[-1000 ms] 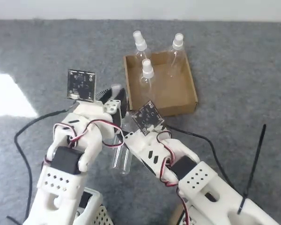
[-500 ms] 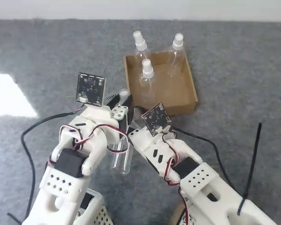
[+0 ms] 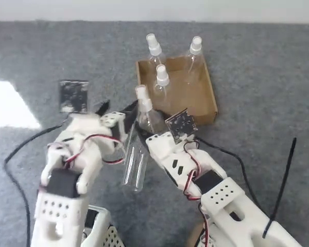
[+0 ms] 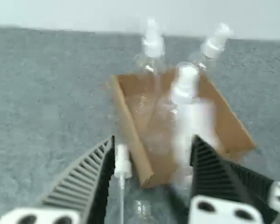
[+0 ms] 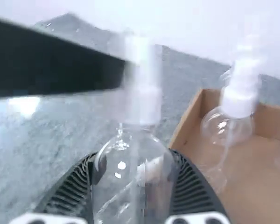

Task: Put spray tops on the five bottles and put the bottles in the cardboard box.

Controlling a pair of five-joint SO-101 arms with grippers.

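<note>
In the right gripper (image 5: 135,184), a bottle (image 5: 127,156).

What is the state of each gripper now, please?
Left gripper: open, holding nothing.
Right gripper: closed on a bottle with a spray top.

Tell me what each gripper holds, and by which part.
The right gripper grips a bottle by its body, just below the shoulder. The left gripper is open, with nothing clamped.

left end effector (image 4: 153,140): spread wide | right end effector (image 5: 133,161): closed on upright bottle (image 5: 127,184) | arms side by side
</note>
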